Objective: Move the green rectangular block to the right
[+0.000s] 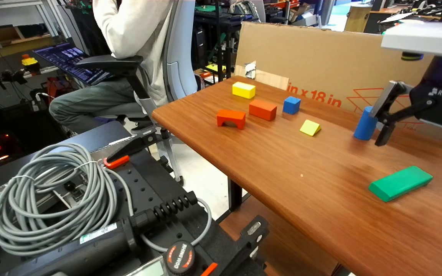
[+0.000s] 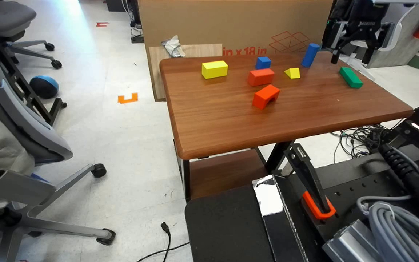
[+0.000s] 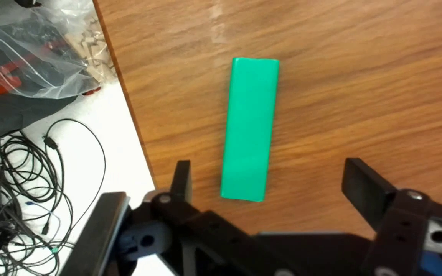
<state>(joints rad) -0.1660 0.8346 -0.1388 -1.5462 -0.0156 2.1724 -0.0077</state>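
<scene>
The green rectangular block (image 1: 400, 183) lies flat on the brown table near one edge. It also shows in an exterior view (image 2: 350, 77) and whole in the wrist view (image 3: 249, 128). My gripper (image 1: 418, 157) is wide open and empty, above the table and just behind the block; it also shows in an exterior view (image 2: 351, 60). In the wrist view the open fingers (image 3: 268, 168) stand on either side of the block's near end, with the block closer to the left finger. They do not touch it.
A blue cylinder (image 1: 365, 124) stands upright near the gripper, apart from it in an exterior view (image 2: 310, 54). A yellow wedge (image 1: 310, 127), blue cube (image 1: 291, 105), orange rectangular block (image 1: 262, 110), orange arch (image 1: 231, 118) and yellow block (image 1: 243, 90) lie farther off. Cardboard (image 1: 320, 57) stands behind the table.
</scene>
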